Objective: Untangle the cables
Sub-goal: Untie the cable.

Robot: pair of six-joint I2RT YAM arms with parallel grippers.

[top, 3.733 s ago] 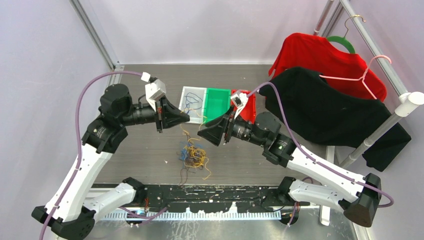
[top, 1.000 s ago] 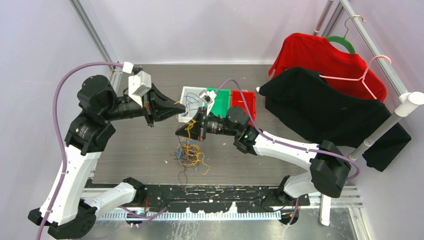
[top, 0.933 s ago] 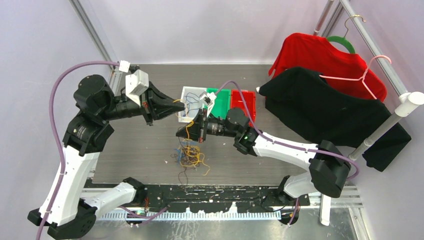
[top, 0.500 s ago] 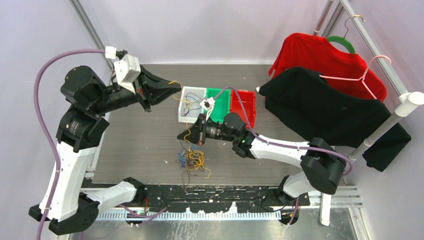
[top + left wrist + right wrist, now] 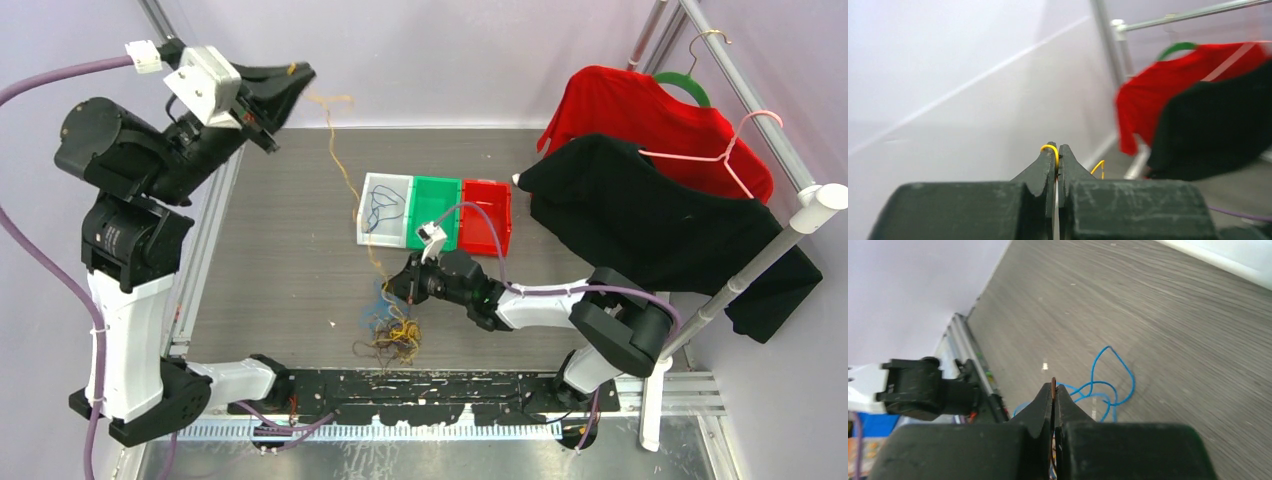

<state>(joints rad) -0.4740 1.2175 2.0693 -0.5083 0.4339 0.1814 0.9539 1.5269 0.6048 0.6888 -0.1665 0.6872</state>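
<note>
The cables lie in a tangle [image 5: 392, 332] of blue, orange-yellow and dark strands on the table's near middle. My left gripper [image 5: 296, 71] is raised high at the back left, shut on a yellow cable [image 5: 347, 178] that stretches down to the tangle. In the left wrist view the yellow cable [image 5: 1050, 147] loops over the left gripper's [image 5: 1057, 150] closed tips. My right gripper [image 5: 393, 290] sits low at the tangle's upper edge, shut on a thin brown cable [image 5: 1053, 382]. Blue cable loops [image 5: 1109, 386] lie on the table just beyond the right gripper [image 5: 1053, 388].
A white bin [image 5: 362, 215] holding a blue and a dark cable, a green bin [image 5: 440, 190] and a red bin [image 5: 490, 200] stand side by side behind the tangle. A red shirt [image 5: 640, 110] and a black shirt [image 5: 650, 220] hang on a rack at right.
My left gripper has risen up and back to the left, drawing the yellow cable out long. My right gripper has dropped toward the near side, down to the tangle.
</note>
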